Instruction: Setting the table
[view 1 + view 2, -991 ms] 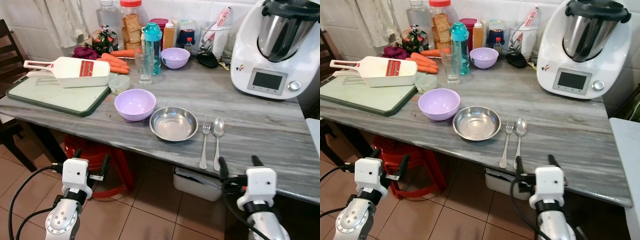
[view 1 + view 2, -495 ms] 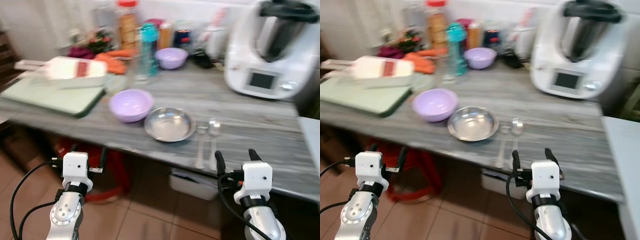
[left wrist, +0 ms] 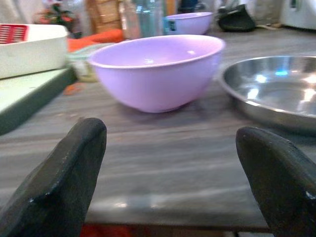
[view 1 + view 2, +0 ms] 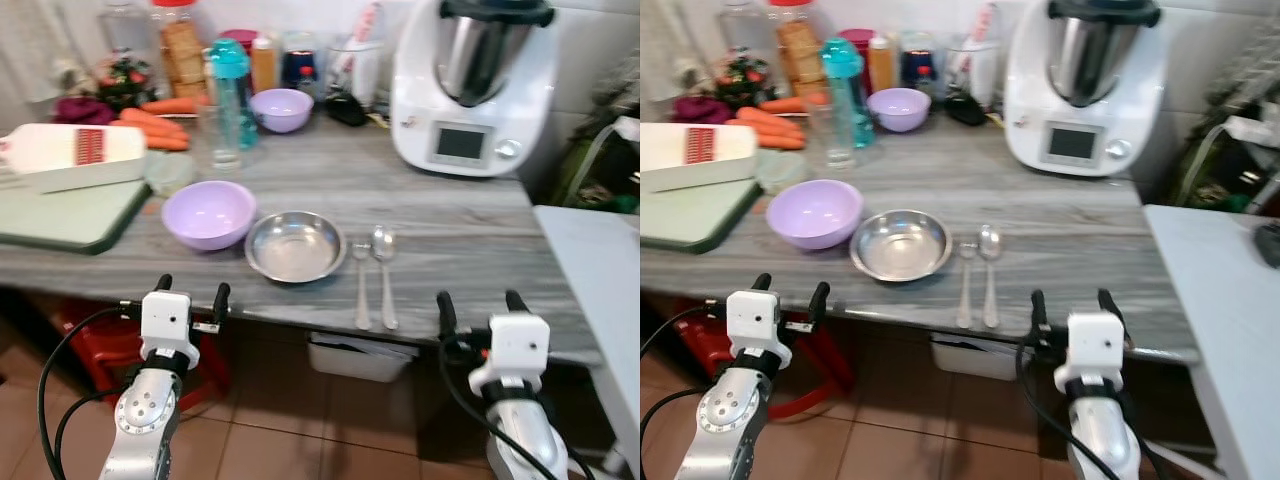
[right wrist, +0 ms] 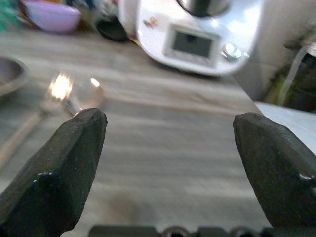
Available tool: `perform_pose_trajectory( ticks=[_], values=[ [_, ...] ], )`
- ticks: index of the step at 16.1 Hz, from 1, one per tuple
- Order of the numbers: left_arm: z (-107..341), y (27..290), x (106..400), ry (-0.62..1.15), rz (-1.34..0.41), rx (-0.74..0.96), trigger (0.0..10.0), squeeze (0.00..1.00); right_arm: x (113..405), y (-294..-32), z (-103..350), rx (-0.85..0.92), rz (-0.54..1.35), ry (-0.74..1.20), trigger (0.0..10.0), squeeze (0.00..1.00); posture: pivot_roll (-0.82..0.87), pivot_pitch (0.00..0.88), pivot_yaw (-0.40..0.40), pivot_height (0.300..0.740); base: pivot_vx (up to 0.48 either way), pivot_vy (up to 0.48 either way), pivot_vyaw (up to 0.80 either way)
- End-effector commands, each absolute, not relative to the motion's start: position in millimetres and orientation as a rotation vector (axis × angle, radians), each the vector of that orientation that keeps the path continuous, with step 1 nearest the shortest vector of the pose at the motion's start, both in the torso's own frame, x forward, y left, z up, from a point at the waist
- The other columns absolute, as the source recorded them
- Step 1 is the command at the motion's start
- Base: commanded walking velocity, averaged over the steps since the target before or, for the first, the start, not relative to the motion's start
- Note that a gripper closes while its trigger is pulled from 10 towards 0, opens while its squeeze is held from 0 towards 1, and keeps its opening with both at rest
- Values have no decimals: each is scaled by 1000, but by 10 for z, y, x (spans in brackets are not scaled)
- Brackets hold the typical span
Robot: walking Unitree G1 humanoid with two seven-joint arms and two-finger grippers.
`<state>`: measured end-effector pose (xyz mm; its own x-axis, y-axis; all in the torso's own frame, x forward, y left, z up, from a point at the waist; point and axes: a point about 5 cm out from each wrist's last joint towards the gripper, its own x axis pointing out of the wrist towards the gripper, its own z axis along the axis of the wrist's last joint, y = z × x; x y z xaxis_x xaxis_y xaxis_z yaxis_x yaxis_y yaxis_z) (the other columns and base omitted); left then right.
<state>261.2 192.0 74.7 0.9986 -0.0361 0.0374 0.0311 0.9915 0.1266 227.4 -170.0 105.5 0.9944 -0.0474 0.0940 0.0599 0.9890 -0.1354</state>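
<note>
Hovering low before grey wood-grain table (image 4: 450,215): left end effector (image 4: 191,298) and right end effector (image 4: 477,309) both gaping wide; shiny steel bowl (image 4: 295,246) sitting beside matte lilac plastic bowl (image 4: 208,213).

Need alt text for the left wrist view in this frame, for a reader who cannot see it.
The left gripper, its two black fingers spread open and empty, faces a lilac plastic bowl on the grey wood-grain countertop. A stainless steel bowl sits beside the lilac one, with a green cutting board on the other side.
</note>
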Motion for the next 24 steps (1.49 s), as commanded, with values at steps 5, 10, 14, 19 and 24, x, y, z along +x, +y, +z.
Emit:
perform_pose_trajectory(
  ticks=[5, 10, 14, 19, 24],
  values=[
    [774, 1900, 2653, -24, -38, 145, 10000, 0, 2246, -1731, 1032, -112, -86, -72, 10000, 0, 8, 0, 21, 740, 0, 0, 0],
    [786, 1917, 2649, -16, -16, 163, 10000, 0, 2289, -1772, 1049, -97, -101, -71, 10000, 0, 16, 0, 25, 740, -52, 0, 0],
    [793, 1947, 2654, -5, -5, 166, 10000, 0, 2304, -1732, 1045, -82, -97, -70, 10000, 0, 22, 0, 27, 740, -277, 0, 0],
    [790, 1927, 2655, 5, -12, 168, 10000, 0, 2298, -1739, 1041, -79, -100, -66, 10000, 0, 16, 0, 34, 740, -288, 0, 0],
    [789, 1914, 2668, 13, -23, 173, 10000, 0, 2295, -1733, 1028, -72, -110, -62, 10000, 0, 16, 0, 40, 740, -286, 0, 0]
  ],
)
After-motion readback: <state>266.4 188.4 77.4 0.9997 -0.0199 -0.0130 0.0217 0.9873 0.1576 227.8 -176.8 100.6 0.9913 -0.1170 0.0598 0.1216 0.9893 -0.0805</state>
